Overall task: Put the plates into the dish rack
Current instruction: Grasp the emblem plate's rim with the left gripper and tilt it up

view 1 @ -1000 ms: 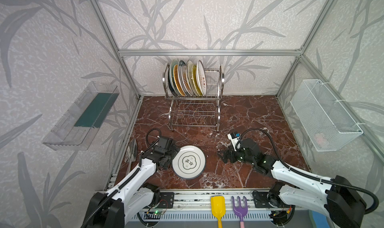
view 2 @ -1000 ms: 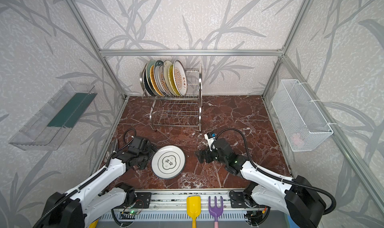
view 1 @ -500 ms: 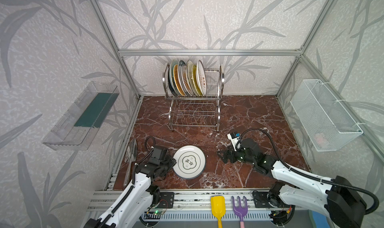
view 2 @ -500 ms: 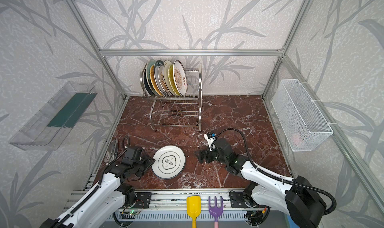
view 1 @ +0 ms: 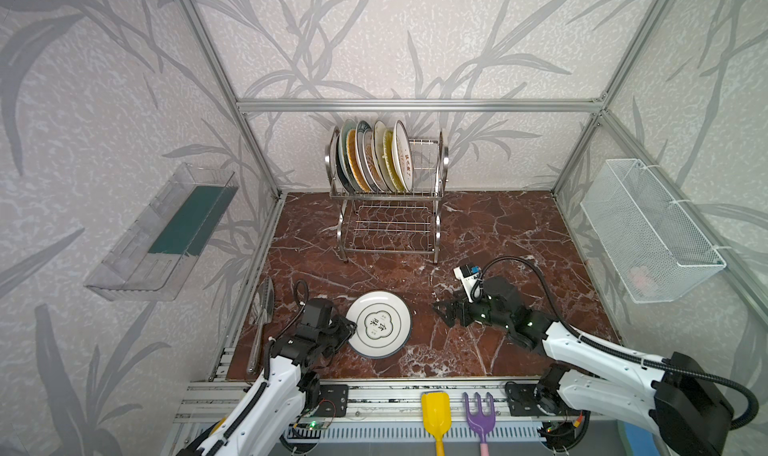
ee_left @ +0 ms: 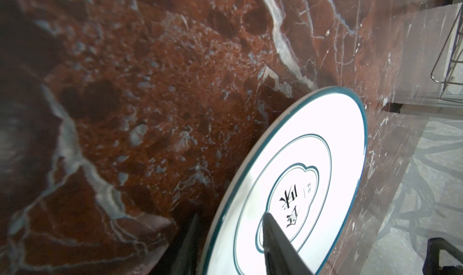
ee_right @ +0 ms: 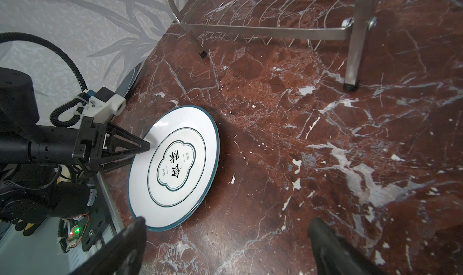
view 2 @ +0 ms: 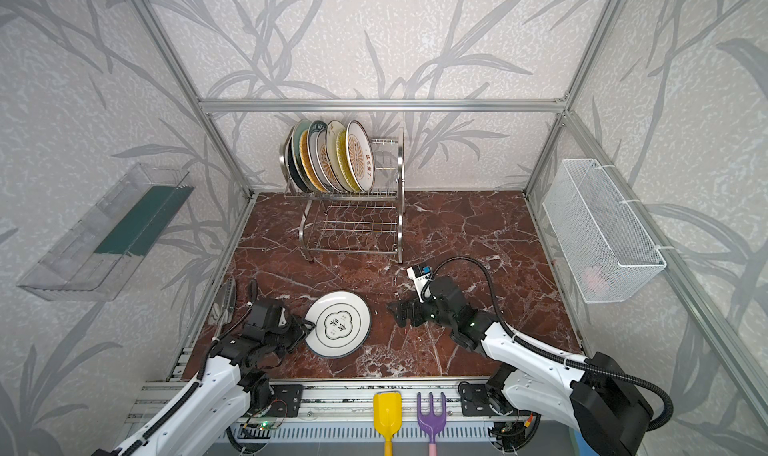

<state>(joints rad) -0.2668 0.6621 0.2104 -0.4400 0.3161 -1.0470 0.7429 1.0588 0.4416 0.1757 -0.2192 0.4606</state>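
The white plate (view 1: 379, 324) (view 2: 337, 324) with the teal rim and the black Chinese characters is lying face up on the red marble tabletop (view 1: 498, 234), in the near part and a little left of the middle. The left claw (view 1: 351, 329) (view 2: 309, 329) is standing at the left rim of this plate. In the left wrist view the plate (ee_left: 300, 161) is passing between the two fingers of the left claw (ee_left: 230, 215): one finger (ee_left: 275, 238) is lying over the white face and the other finger (ee_left: 188, 243) is staying outside the rim. In the right wrist view the tips of the left claw (ee_right: 149, 146) are coming together to a point on the rim of the plate (ee_right: 175, 166), but I cannot tell if they are really pinching it. The right claw (view 1: 439, 313) (view 2: 395, 315) is hovering low over the tabletop just to the right of the plate, not touching it. Its fingers are spread wide in the right wrist view (ee_right: 226, 222) and are holding nothing. The dish rack (view 1: 440, 209) (view 2: 401, 209) is standing at the far side against the wall, well apart from both claws. The other plates (view 1: 374, 155) (view 2: 332, 155) are standing on edge in a row in the left part of its upper tier, and its lower tier is carrying no plate.
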